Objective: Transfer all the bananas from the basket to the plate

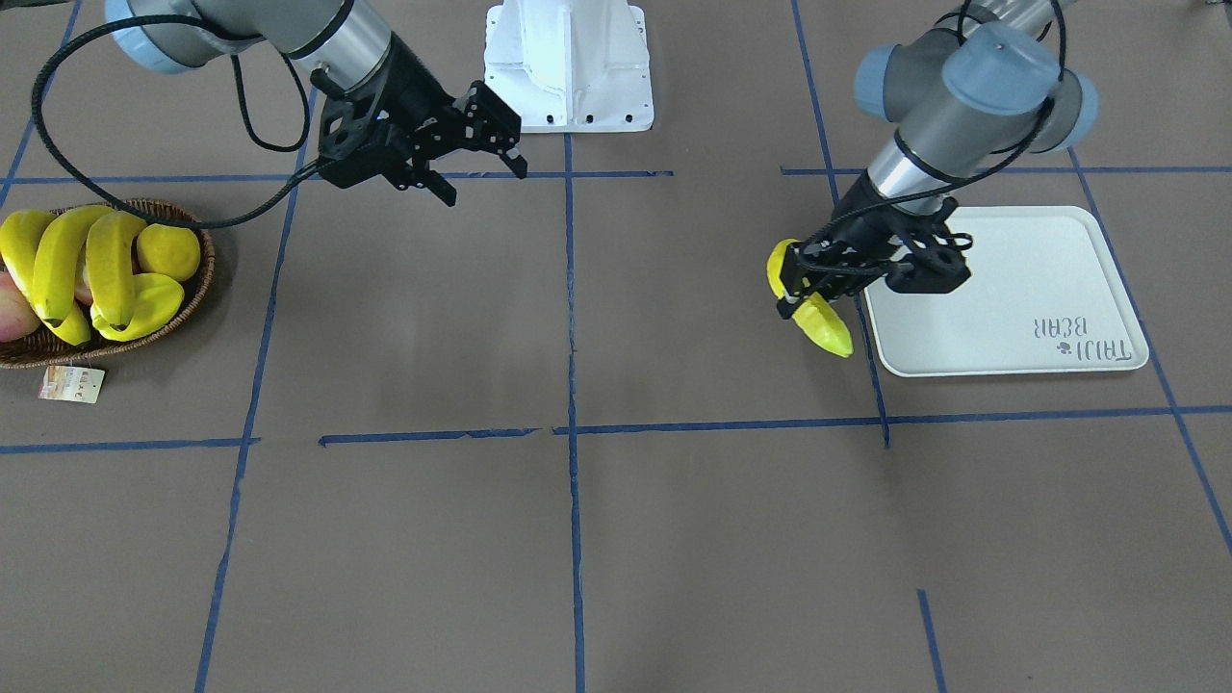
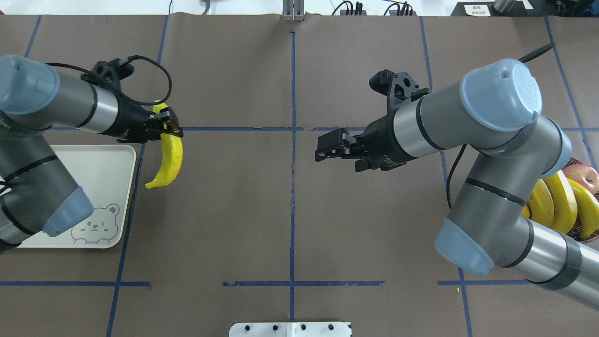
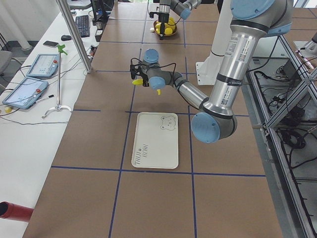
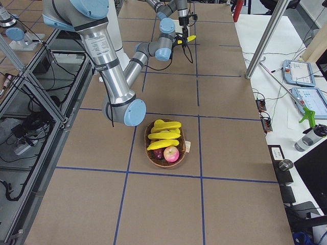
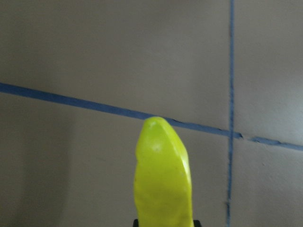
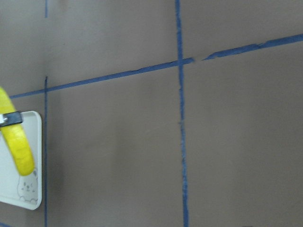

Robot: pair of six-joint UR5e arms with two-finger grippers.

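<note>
My left gripper is shut on a yellow banana and holds it above the table, just off the inner edge of the white bear plate. The same banana hangs beside the plate in the front view and fills the bottom of the left wrist view. The right wrist view shows it over the plate's corner. My right gripper is open and empty above the table's middle. More bananas lie in the wicker basket.
A round lemon, a red apple and another yellow fruit share the basket. Its paper tag lies on the table. The white robot base stands at the table's edge. Blue tape lines cross the brown tabletop.
</note>
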